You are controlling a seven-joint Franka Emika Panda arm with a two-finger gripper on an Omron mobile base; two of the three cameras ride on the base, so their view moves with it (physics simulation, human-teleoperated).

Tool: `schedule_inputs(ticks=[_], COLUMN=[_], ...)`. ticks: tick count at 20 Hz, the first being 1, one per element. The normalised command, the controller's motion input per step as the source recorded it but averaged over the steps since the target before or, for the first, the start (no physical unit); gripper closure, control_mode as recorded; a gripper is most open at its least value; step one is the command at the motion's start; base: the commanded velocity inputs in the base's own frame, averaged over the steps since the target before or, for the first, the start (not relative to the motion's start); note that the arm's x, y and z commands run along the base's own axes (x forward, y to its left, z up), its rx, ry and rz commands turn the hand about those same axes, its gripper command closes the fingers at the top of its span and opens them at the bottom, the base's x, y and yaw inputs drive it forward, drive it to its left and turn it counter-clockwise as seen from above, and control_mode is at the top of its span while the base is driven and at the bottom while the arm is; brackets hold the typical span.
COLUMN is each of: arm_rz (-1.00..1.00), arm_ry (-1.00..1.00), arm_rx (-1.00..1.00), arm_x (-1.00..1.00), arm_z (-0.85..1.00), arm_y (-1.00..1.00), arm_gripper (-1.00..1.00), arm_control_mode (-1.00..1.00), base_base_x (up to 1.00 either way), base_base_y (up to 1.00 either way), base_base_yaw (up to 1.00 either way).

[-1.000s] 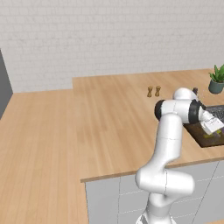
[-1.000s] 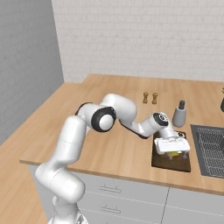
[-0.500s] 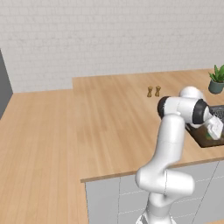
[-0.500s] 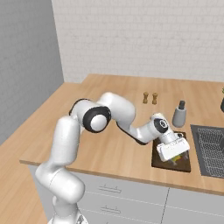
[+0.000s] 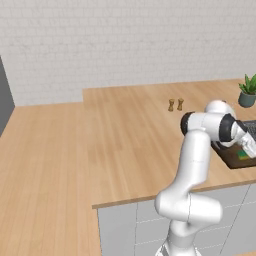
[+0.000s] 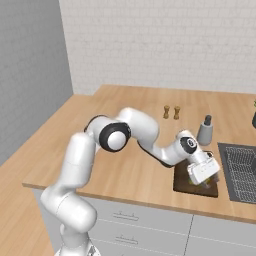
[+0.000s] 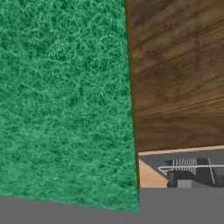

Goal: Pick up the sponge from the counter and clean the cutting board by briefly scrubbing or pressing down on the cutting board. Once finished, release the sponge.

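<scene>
- Sponge (image 7: 65,100): at the cutting board (image 7: 175,74); we see its fibrous, dark green scrub face close up in the hand view, straight-edged, with the board's dark brown wood grain beside it.
- Fingers (image 6: 205,181): spread wide; the white hand sits low over the board, and we can't tell whether the tips touch the sponge.
- From the left base view, a small green patch of sponge (image 5: 243,154) shows at the board (image 5: 231,157), just under the hand (image 5: 247,144).
- Board: flat dark rectangular slab near the front edge of the light-wood plank bench (image 6: 125,165), just beside the dark gridded sink (image 6: 242,167).
- On the bench behind the board: a grey bottle (image 6: 204,130), two small brown shakers (image 6: 171,112), and a potted plant (image 5: 248,91) well apart at the far right.
- Pale grey cabinet fronts (image 6: 150,227) below the bench.
</scene>
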Motion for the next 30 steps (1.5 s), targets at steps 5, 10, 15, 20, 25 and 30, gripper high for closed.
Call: schedule_inputs(ticks=[5,10,15,20,25,30], arm_rz=[0.00,0.00,0.00,0.00,0.00,0.00], arm_ry=[0.04,-0.03,-0.25,-0.12,-0.18,-0.31], arm_rx=[-0.01,-0.07,-0.11,0.00,0.03,0.03], arm_x=[-0.88,-0.94,-0.92,-0.74,-0.98,-0.76], arm_z=[-1.00,-1.00,-0.70,0.95,1.00,1.00], arm_y=[-0.40,-0.12,0.41,0.37,0.53,0.99], arm_gripper=[-1.00,-1.00,-1.00,-1.00,-1.00,-1.00], arm_control_mode=[-1.00,-1.00,-1.00,-1.00,-1.00,-1.00], base_base_x=[0.00,0.00,0.00,0.00,0.00,0.00], base_base_y=[0.00,0.00,0.00,0.00,0.00,0.00], base_base_yaw=[0.00,0.00,0.00,0.00,0.00,0.00])
